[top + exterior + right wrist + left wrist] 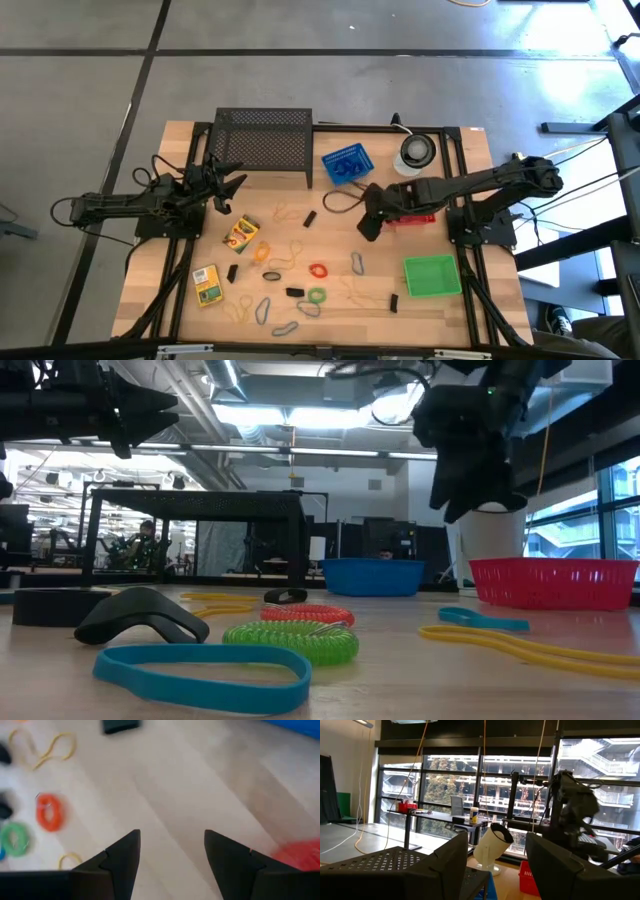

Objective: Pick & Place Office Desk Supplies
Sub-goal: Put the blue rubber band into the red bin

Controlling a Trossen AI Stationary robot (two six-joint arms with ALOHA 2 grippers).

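Nearest you in the low view lies a blue rubber-band loop (203, 678), flat on the wooden surface (420, 680) at the lower left of the frame, with a green coiled loop (292, 641) and a red one (308, 614) just behind it and a small black clip (140, 616) to their left.

From above, you see the supplies scattered across the lower middle of the frame: two yellow-green crayon boxes (241, 233) (206, 284) at the left, the red loop (318, 270) and green loop (316, 295) near the centre, and more bands and clips around them.

Your right gripper (367, 228) hangs above bare wood right of centre, left of the red basket (420, 216). Its fingers (122, 857) stand wide apart and hold nothing; its wrist view shows only the surface between them, with the red and green loops off at the left edge.

Your left gripper (232, 187) sits raised at the left of the frame, beside the black mesh rack (263, 140), its fingers (451, 857) spread open and empty.
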